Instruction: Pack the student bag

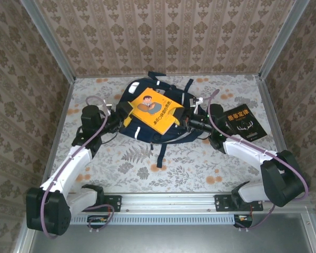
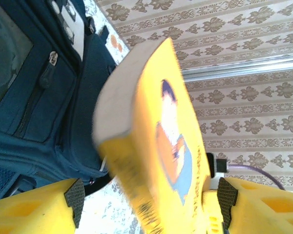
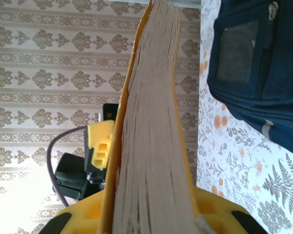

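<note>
right gripper point(image 3: 151, 217): jaws nearly closed, clamped on one end of the yellow book point(image 1: 150, 108); the page block rises straight up from between the yellow fingers.
left gripper point(image 2: 149, 202): jaws wide open, straddling the book's other end. One black cross-hatched pad point(image 2: 74, 199) stands clear of it; contact on the far side can't be told.
yellow book: thick paperback with a glossy yellow cover and cartoon figure. Page edges are matte grey-white. Blurred in the left wrist view.
student bag point(image 1: 152, 136): navy woven fabric with zip pocket, mesh patch and white stripes. Lies mid-tabletop between the two arms, under the book.
tabletop point(image 1: 174, 168): pale cloth with fern and orange-flower print.
black book point(image 1: 246, 123): flat rectangle, dark cover, orange-gold lettering. Lies right of the bag, apart from it.
</note>
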You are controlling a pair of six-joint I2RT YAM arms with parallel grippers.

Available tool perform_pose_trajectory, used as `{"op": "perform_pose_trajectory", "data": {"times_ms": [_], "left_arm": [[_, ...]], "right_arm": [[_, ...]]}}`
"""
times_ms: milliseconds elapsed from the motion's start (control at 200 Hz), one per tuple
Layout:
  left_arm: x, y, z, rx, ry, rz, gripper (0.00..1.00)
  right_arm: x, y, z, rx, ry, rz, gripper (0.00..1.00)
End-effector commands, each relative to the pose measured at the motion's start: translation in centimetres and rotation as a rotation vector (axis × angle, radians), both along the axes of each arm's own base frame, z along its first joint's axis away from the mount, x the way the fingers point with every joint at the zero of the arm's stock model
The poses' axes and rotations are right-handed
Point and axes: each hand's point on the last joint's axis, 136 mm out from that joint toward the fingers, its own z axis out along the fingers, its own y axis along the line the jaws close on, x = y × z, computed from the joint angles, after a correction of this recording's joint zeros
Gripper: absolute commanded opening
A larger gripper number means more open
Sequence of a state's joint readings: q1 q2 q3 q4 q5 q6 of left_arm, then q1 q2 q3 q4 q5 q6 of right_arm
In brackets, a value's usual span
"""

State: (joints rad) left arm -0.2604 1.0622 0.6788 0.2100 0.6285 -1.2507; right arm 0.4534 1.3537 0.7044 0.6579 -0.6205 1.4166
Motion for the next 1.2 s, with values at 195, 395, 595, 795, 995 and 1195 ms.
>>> {"op": "perform_pose_trajectory", "data": {"times_ms": [195,395,595,795,995,1195], "left_arm": [[1.9,-1.2,1.7,-0.034,-0.056,0.002,0.58],[2.2,-1.7,1.7,-0.038,-0.075,0.023,0.23],[1.8,-0.7,2.0,-0.018,-0.115,0.118,0.0],[1.4,-0.5,1.7,-0.032,-0.107,0.17,0.0],[1.1,0.2,1.3,-0.079,-0.089,0.24,0.0],[0.8,-0.1,1.0,-0.092,-0.073,0.236,0.0]], "right_arm": [[-1.4,0.2,4.4,0.1,-0.139,0.047,0.0],[-1.2,0.2,4.4,0.115,-0.126,0.03,0.0],[-0.7,0.2,4.3,0.108,-0.102,-0.029,0.58],[-1.1,1.5,5.5,0.133,-0.129,-0.039,0.64],[-0.4,1.2,5.9,0.16,-0.149,-0.132,0.6],[0.2,1.8,5.8,0.155,-0.157,-0.149,0.52]]}}
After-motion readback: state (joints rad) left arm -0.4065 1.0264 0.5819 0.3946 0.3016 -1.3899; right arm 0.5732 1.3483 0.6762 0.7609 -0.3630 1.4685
